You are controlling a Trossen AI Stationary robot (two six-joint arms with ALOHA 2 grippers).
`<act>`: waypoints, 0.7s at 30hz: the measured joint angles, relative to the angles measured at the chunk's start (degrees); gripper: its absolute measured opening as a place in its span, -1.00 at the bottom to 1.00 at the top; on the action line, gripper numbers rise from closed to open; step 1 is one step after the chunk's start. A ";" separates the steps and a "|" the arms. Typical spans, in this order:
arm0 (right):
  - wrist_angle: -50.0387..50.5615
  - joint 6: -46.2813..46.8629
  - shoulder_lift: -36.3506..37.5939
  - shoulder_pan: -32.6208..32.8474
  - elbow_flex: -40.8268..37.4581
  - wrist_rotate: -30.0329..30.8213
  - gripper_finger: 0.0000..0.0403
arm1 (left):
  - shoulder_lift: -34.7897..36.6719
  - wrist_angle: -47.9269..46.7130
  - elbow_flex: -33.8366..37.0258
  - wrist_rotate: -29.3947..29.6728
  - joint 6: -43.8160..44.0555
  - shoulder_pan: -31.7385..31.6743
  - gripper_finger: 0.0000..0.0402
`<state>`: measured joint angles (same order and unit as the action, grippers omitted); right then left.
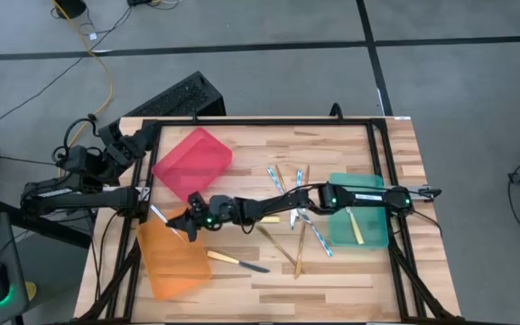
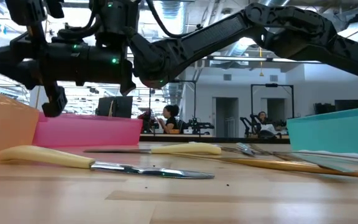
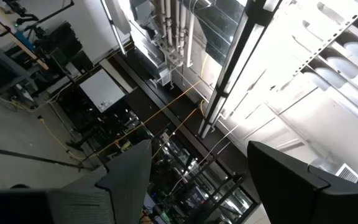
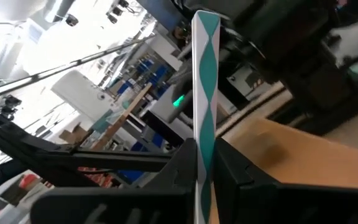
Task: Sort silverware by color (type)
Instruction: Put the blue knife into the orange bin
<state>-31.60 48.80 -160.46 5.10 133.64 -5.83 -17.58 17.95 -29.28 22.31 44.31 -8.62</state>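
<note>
While clamped: right claw (image 1: pixel 181 224), silvery-blue piece (image 4: pixel 205 93).

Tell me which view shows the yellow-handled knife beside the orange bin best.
Low view: the yellow-handled knife lies across the foreground, its whole length visible, with pale handle and shiny blade clear. The high view shows it small, lying flat beside the orange bin. Neither wrist view shows it.

No legible text, label, brand, number or sign appears in any view. The bins, the silverware, the table and both arms carry no readable markings. Background fixtures in the room behind the table are too small and blurred to read.
</note>
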 joint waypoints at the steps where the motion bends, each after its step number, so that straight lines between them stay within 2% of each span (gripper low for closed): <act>1: 0.29 0.50 0.00 0.00 -0.01 0.13 -0.80 | 0.00 0.00 0.02 0.00 0.00 0.01 0.23; 10: 1.42 1.84 0.00 0.00 0.00 0.97 -0.79 | 0.00 -0.02 0.01 -0.73 -0.03 0.01 0.23; 21: 2.79 2.81 -0.04 -0.02 0.00 0.56 -0.58 | 0.00 -0.04 0.01 -0.70 -0.31 0.00 0.23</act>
<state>-28.80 51.61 -160.51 5.08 133.64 -5.27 -17.58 17.91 -29.27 21.61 44.01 -8.62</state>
